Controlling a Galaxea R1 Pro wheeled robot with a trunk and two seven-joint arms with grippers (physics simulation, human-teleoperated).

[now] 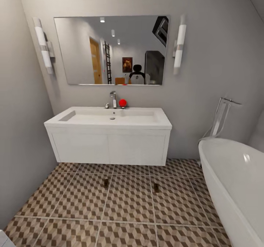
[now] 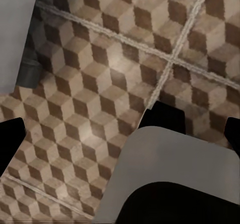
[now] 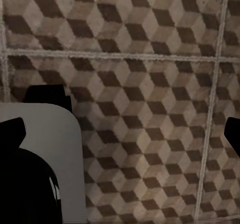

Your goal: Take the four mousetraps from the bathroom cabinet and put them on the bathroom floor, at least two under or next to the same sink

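Both wrist views look down on the tiled floor (image 1: 128,203). Left gripper (image 2: 120,134): dark fingertips sit at opposite edges of the frame, so fingers wide apart, nothing between them. Right gripper (image 3: 122,131): same, fingertips far apart, empty. White robot body parts cover part of both views.

Farther out, two traps lie on the floor in front of the sink: left trap (image 1: 106,183) and right trap (image 1: 156,188), well apart, each with its long axis running near-to-far. Both sit just in front of the sink (image 1: 108,135), not quite under it. The other two traps are not identifiable here.

Basin holds nothing visible; a red ball (image 1: 122,102) rests on the rim beside the tap (image 1: 113,99). Bathtub (image 1: 234,181) at right, interior bare. Mirror (image 1: 110,51) on the far wall.

Judgement: half the placement looks done; the next move likely heads away from here.
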